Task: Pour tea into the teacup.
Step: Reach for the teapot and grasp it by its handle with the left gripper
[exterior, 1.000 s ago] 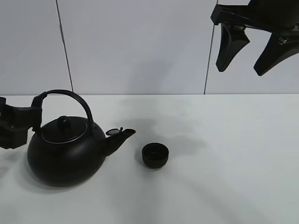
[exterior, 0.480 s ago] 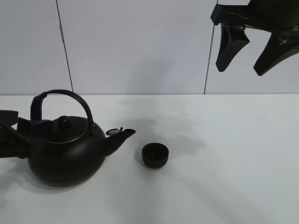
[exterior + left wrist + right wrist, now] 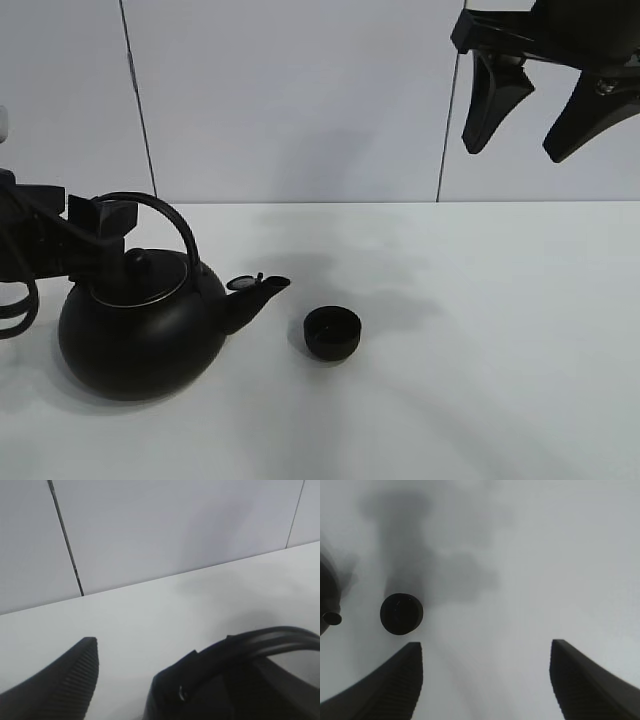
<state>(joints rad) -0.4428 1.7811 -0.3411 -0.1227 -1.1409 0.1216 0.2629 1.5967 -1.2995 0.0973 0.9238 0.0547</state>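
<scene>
The small black teacup [image 3: 332, 333] stands on the white table, just right of the spout [image 3: 262, 286] of the big black kettle [image 3: 140, 330]. The cup also shows in the right wrist view [image 3: 401, 613], beside the spout tip [image 3: 331, 617]. My left gripper [image 3: 100, 230] is at the left base of the kettle's arched handle [image 3: 165, 208]. In the left wrist view one ribbed finger [image 3: 70, 680] stands apart from the handle [image 3: 250, 642]; the other finger is hidden. My right gripper [image 3: 535, 125] hangs open and empty, high at the back right [image 3: 485, 680]. No tea is visible.
The white table [image 3: 480, 380] meets a pale panelled wall [image 3: 300, 100] at the back. Nothing else stands on the table.
My left gripper has moved to the right, against the kettle's handle. The kettle, the teacup and my right gripper have not moved.
</scene>
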